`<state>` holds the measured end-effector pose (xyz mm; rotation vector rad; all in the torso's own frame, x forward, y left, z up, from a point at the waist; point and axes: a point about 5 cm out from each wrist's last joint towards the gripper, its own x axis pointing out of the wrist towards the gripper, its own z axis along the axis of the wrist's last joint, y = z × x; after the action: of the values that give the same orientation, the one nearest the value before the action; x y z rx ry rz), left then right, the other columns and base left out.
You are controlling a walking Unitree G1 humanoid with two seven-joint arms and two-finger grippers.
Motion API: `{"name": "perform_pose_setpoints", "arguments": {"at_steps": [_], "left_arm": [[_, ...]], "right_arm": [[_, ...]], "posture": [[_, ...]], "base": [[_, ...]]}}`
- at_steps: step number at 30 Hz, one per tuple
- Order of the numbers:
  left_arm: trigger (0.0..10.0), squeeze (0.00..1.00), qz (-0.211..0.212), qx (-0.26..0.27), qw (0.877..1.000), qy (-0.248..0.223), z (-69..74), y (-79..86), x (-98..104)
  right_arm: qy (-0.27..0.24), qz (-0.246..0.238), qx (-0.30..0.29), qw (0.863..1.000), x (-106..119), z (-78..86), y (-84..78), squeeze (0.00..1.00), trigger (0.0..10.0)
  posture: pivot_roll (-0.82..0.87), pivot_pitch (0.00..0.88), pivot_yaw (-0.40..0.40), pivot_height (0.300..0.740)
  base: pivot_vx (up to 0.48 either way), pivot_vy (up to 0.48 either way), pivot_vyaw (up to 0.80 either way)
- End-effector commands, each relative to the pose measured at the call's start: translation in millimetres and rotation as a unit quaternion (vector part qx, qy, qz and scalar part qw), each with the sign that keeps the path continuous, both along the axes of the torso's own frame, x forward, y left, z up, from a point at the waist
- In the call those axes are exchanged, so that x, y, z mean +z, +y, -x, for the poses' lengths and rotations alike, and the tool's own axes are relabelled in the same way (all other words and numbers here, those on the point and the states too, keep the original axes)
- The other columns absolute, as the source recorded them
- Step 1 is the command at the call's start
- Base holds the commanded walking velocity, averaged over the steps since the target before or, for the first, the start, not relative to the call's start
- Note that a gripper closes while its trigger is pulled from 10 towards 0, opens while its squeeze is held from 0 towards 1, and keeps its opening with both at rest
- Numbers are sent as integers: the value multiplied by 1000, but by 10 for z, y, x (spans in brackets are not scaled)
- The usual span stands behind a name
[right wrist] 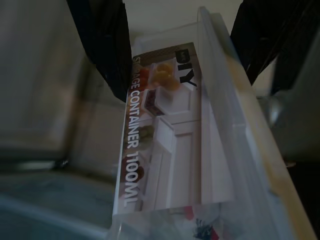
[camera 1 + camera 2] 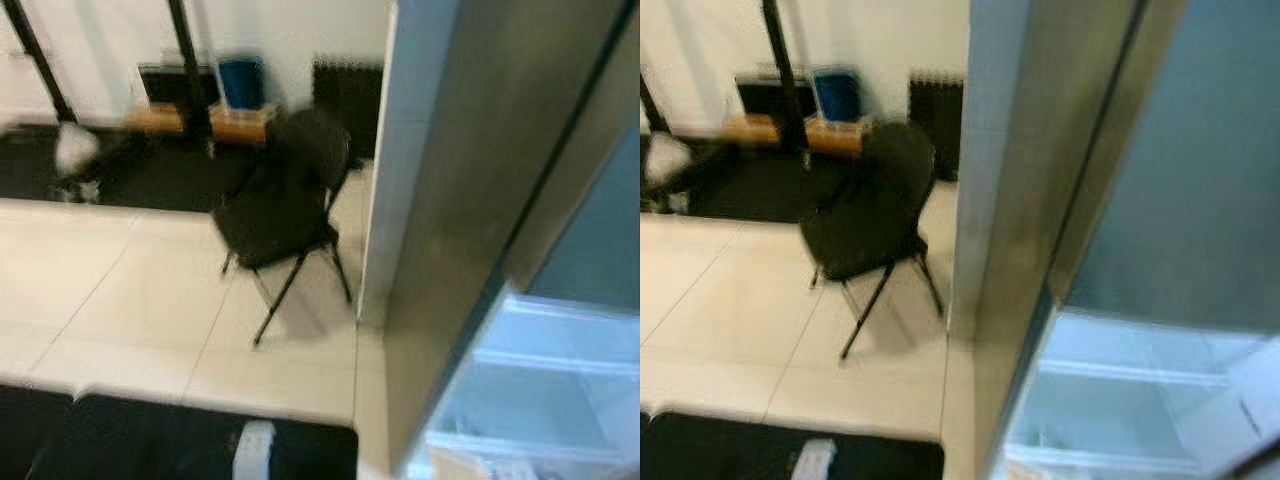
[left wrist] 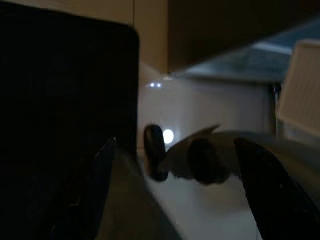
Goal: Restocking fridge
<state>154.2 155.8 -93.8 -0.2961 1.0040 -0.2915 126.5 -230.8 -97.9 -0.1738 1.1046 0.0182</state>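
Carrying step, by the look of it: right hand (image 1: 175, 45) clamped around clear plastic storage container with printed label (image 1: 170, 150), left hand's state indiscernible, open grey fridge (image 2: 560, 390) alongside; next, turning toward its pale shelves (image 2: 1140, 375).

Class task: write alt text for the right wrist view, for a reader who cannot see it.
A clear plastic storage container with a paper label reading "DIY" and "container 1100ML" sits between the right gripper's two spread black fingers. Pale, blurred surfaces lie behind it, too dim to identify.
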Motion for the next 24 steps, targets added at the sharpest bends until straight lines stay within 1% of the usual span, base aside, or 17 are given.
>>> {"name": "perform_pose_setpoints", "arguments": {"at_steps": [1, 6, 9, 10, 12, 16, 24], "left_arm": [[10000, 0, 2, 2, 1000, 7, 32, 6, -13], [10000, 0, 4, 2, 1000, 9, 41, 0, -16], [10000, 0, -1, 6, 1000, 12, 50, 6, -23], [10000, 0, -7, 6, 1000, 13, 55, 16, -26], [10000, 0, -4, 7, 1000, 12, 58, 17, -26], [10000, 0, -10, 4, 1000, 18, 70, 25, -33], [10000, 0, -8, 6, 1000, 16, 71, 8, -33]], "right_arm": [[-15, -7, -2, 1000, 13, -65, 53, 0, 10000], [-16, -8, -3, 1000, 12, -67, 59, 0, 10000], [-15, -9, -8, 1000, 8, -60, 64, 0, 10000], [-8, -7, -7, 1000, -1, -45, 68, 0, 10000], [-5, -6, -7, 1000, -4, -39, 68, 0, 10000], [-5, -6, -9, 1000, -4, -37, 66, 0, 10000], [-7, -7, -12, 1000, -3, -34, 59, 0, 10000]], "posture": [[-40, 0, -44, 740], [-38, 0, -43, 740], [-38, 0, -43, 740], [-38, 0, -42, 740], [-39, 0, -42, 740], [-39, 0, -42, 740], [-39, 0, -43, 740]], "base": [[247, -394, 0], [253, -392, 0], [0, -89, 0], [0, 0, -781], [0, 0, -784], [0, 0, -788], [0, 0, -786]]}}
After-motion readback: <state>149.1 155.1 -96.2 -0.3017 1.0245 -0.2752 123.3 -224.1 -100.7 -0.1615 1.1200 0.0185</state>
